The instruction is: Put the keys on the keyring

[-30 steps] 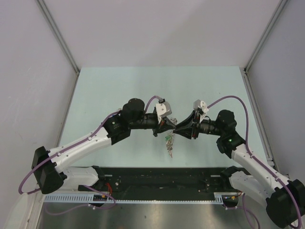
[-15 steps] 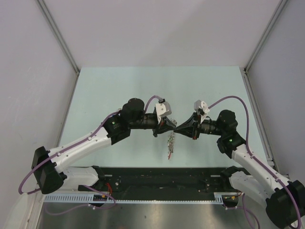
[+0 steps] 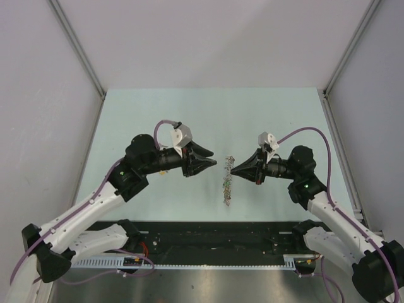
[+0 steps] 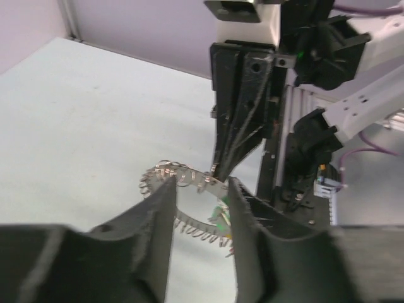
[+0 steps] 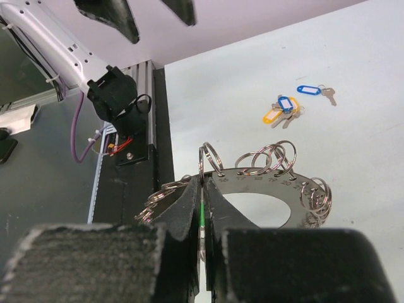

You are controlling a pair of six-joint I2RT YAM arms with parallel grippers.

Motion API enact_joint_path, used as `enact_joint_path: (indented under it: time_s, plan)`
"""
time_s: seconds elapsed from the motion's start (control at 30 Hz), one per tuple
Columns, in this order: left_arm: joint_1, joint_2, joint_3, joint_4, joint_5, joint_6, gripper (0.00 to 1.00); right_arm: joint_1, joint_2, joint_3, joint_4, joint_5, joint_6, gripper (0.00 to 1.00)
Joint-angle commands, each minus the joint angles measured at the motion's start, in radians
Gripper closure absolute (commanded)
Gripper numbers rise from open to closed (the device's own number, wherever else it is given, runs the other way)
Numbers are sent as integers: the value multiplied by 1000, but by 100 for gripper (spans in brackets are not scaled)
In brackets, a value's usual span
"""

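Observation:
The keyring, a flat metal ring hung with many small split rings and coloured tags, hangs edge-on above the table. My right gripper is shut on its rim. In the right wrist view the fingers pinch the ring plate with a green tag between them. My left gripper is open and empty, a short way left of the ring. In its wrist view the ring shows beyond the open tips. Loose keys with blue and yellow tags and one blue-tagged key lie on the table.
The pale green table is bounded by grey walls at the back and sides. A black rail with the arm bases runs along the near edge. The right wrist view shows the left arm's cable and mount beside the table edge.
My left gripper let go of the keyring and drew back to the left, jaws open. The ring is now held in my right gripper and hangs a little straighter.

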Motion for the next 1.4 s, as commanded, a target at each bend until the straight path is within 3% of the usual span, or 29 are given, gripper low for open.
enact_joint_path:
  time_s: [0.0, 0.17, 0.6, 0.8, 1.13, 1.37]
  plan:
    - [-3, -15, -36, 7, 82, -41, 65, -6, -30, 40, 67, 10, 17, 100]
    - [-42, 9, -73, 44, 103, -65, 68, -7, -34, 40, 63, 17, 17, 100]
    - [-82, 155, -27, 106, 125, -41, 65, -7, -37, 40, 68, -10, 23, 100]
    - [-82, 195, -1, 116, 93, -21, 53, -6, -40, 40, 65, -19, 26, 100]
    - [-79, 198, 15, 154, 102, -21, 42, -7, -40, 40, 42, -28, 9, 100]
    - [-79, 203, 16, 165, 103, -18, 52, -6, -37, 40, 42, -34, 9, 100]
